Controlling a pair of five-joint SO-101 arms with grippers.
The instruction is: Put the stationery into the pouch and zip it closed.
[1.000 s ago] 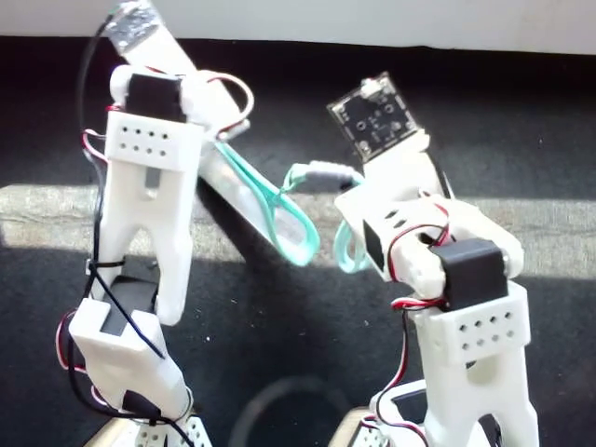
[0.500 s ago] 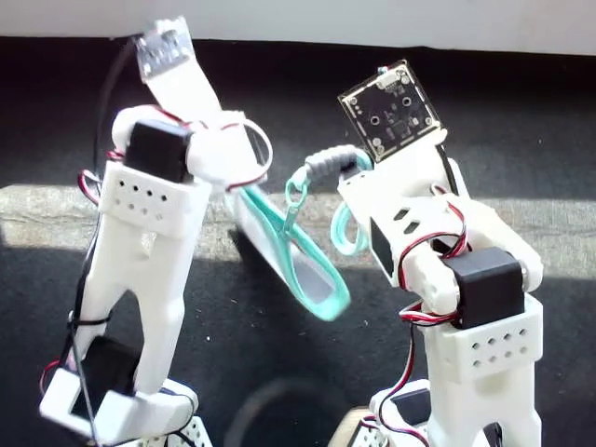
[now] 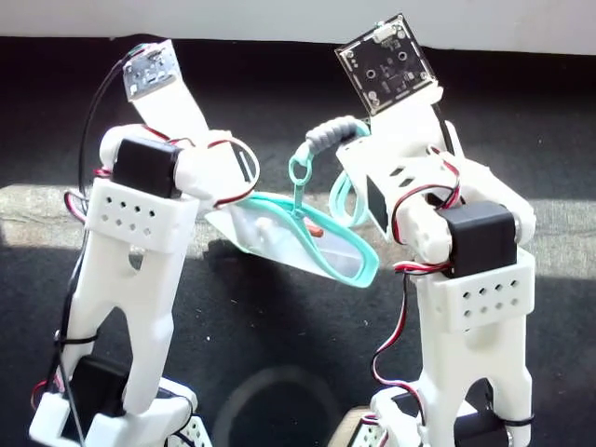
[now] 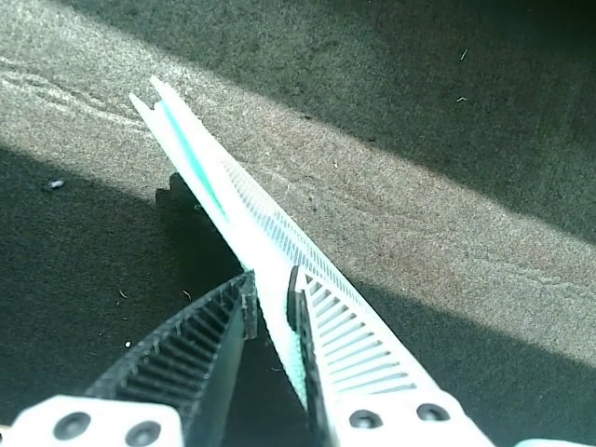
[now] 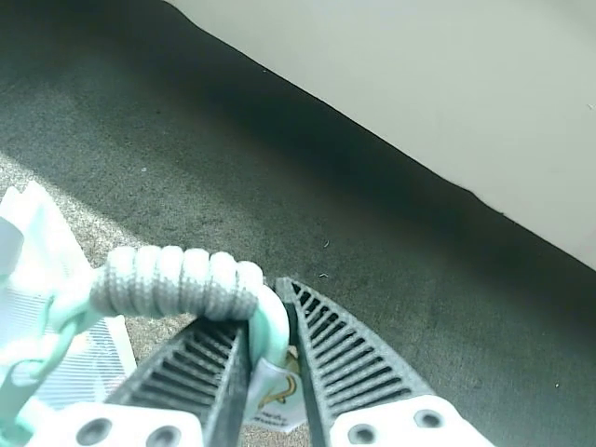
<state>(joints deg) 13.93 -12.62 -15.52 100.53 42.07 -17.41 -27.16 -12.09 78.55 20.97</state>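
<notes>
A clear pouch [image 3: 298,240] with mint-green trim hangs in the air between the two arms, tilted, with a small orange item visible inside. My left gripper [image 4: 270,303] is shut on the pouch's edge [image 4: 233,200], which runs away from it as a thin white and teal strip. My right gripper [image 5: 267,326] is shut on the pouch's mint strap [image 5: 270,321], just beside its grey cord-wrapped handle [image 5: 177,279]. In the high view that handle [image 3: 331,135] sits above a mint clip ring [image 3: 300,172] on the pouch's upper edge.
Dark carpet-like table surface [image 3: 279,354] lies below, crossed by a sunlit band [image 3: 37,209]. A white wall edge [image 5: 447,93] runs along the far side. The two white arms stand close on either side of the pouch.
The pouch has swung from hanging steeply to lying flatter and more broadside between the arms. Both arms have risen and shifted, the right one lifting the handle higher.
</notes>
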